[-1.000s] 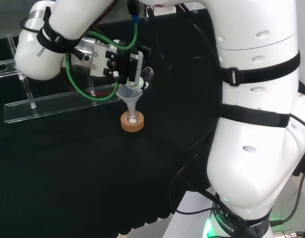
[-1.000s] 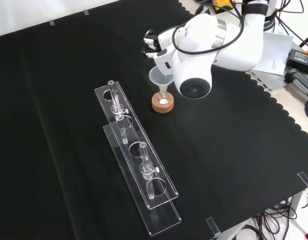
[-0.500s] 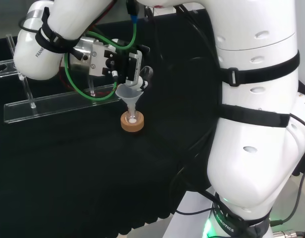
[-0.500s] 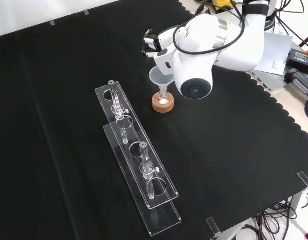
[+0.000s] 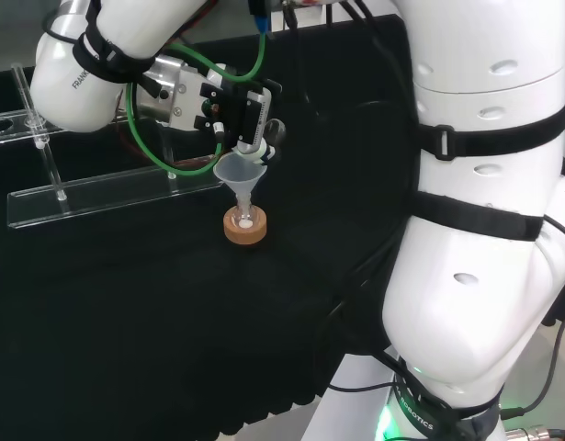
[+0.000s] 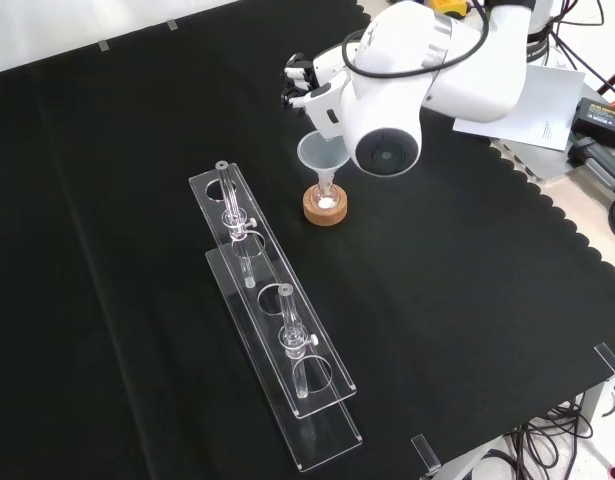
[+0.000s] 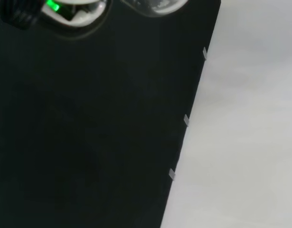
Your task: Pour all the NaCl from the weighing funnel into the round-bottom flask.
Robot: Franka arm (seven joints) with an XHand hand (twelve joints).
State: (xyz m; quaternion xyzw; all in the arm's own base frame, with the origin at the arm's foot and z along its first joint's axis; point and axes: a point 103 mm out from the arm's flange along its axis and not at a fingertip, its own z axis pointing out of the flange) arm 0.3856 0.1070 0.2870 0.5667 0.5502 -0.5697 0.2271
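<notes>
Fingers (image 5: 264, 150) of the hand (image 5: 238, 115) are seen curled at the rim of the weighing funnel (image 5: 242, 175), but the funnel rests in the flask's neck, and a clear glass vessel is held by the hand. In the front view the hand (image 6: 305, 82) is placed above and just behind the funnel (image 6: 320, 155), partly hidden by the arm's white link with its round grey cap.

The funnel stands upright, with its wide mouth up and its narrow stem pointing down into the neck of the round-bottom flask (image 5: 246, 219). The flask is seated in a cork ring (image 5: 244, 230) on the black cloth of the desk (image 6: 467, 300); the same flask (image 6: 326, 196) and ring (image 6: 325, 211) are seen in the front view, directly under the funnel. A small white mass is visible in the flask, taken to be NaCl. Whether any salt is left on the funnel wall cannot be told.

The pour is therefore judged to be largely done or near its end. What is left, as far as can be judged, is to make sure that the last grains are emptied.

Off to the left in the front view, well apart from the flask, a clear acrylic rack (image 6: 272, 330) with glass tubes is set on the cloth.
</notes>
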